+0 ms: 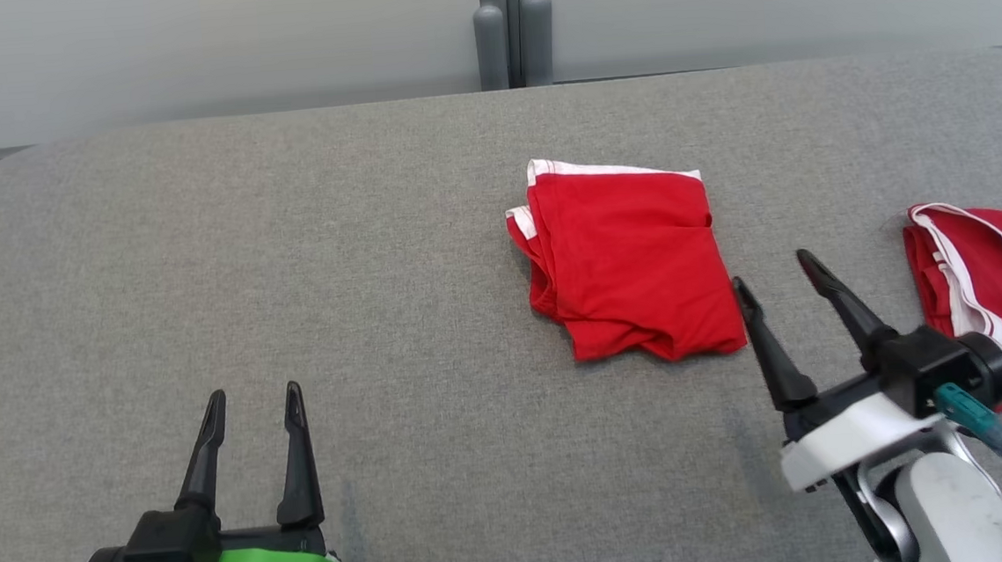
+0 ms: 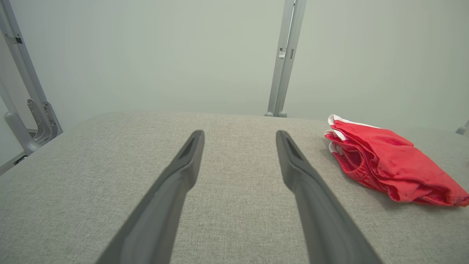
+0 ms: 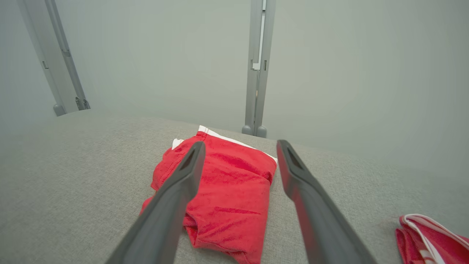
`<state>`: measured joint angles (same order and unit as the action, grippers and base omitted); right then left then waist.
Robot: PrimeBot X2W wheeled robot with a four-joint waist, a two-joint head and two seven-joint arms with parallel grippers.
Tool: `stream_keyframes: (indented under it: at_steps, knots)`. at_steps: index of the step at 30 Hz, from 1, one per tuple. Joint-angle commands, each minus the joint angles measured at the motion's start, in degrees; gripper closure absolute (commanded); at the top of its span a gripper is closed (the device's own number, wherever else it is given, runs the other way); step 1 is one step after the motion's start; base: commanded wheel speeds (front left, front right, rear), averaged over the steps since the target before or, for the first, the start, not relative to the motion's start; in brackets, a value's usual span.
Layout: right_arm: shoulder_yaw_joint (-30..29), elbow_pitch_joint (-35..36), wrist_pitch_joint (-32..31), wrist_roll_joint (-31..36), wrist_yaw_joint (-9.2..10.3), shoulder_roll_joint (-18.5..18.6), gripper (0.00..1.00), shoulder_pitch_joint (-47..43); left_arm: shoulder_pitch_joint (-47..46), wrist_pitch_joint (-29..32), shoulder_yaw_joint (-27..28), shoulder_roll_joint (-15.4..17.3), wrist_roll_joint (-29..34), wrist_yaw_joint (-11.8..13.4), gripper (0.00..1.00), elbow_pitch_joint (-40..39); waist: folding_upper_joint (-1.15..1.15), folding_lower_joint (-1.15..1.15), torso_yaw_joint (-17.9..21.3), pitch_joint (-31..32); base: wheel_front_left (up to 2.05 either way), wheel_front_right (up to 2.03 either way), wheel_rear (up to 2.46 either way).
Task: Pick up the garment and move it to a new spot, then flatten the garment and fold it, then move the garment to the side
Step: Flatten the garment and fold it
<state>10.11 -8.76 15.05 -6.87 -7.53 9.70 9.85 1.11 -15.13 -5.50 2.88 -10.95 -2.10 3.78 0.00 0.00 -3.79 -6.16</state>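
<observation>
In the head view you see the folded red cloth garment with white trim (image 1: 632,259) lying on the grey fabric-covered table (image 1: 287,243), a little right of the middle. Your right gripper (image 1: 771,268) is released, its two dark fingers spread and nothing between them, the tips just beside the garment's near right corner; you cannot tell whether the inner finger touches the cloth. Your left gripper (image 1: 255,395) sits at the lower left, also spread and holding nothing, well apart from the garment. A second red garment with white stripes (image 1: 996,299) lies at the right edge of the table, behind the right wrist. Two grey posts (image 1: 513,33) stand at the far edge.

In the left wrist view the left gripper (image 2: 240,132) shows its fingers wide over bare table (image 2: 110,165), and the garment (image 2: 388,161) lies off to the right in layered folds.

In the right wrist view the right gripper (image 3: 240,143) stands wide above the garment (image 3: 231,198), the left finger crossing in front of the red cloth and the right finger over grey table beside it. The second red garment (image 3: 432,238) peeks in at the lower right corner
</observation>
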Motion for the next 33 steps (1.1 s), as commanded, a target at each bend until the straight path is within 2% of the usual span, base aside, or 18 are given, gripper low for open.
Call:
stream_keyframes:
  at_steps: [1,2,4,13,33]
  knots:
    - [-1.3,0.7,0.1,-0.6,0.1,-0.4,0.0,-1.5,1.0,0.0,0.4,0.1,0.4,-0.4,0.0,0.2,0.0,0.0,0.7,1.4,0.0,0.0,0.0]
    - [-4.5,1.4,0.1,-0.9,0.1,-0.7,0.0,-3.8,1.6,0.0,0.8,0.1,0.3,-1.1,0.0,0.7,0.0,0.0,0.9,2.1,0.0,0.0,0.0]
    - [-7.3,1.8,0.1,-1.4,0.1,-1.4,0.0,-5.3,2.0,0.0,1.0,0.2,0.4,-1.8,0.0,1.1,0.0,0.0,1.2,2.3,0.0,0.0,0.0]
    - [-15.6,-3.2,0.1,0.6,0.1,-3.3,0.0,-10.0,3.1,0.0,2.9,0.4,-0.2,-3.4,0.0,4.9,0.0,0.0,1.9,3.7,0.0,0.0,0.0]
    - [-18.9,-6.1,0.1,2.8,0.1,-5.5,0.0,-10.8,3.7,0.0,4.8,0.1,1.4,-4.1,0.0,7.3,0.0,0.0,0.7,5.0,0.0,0.0,0.0]
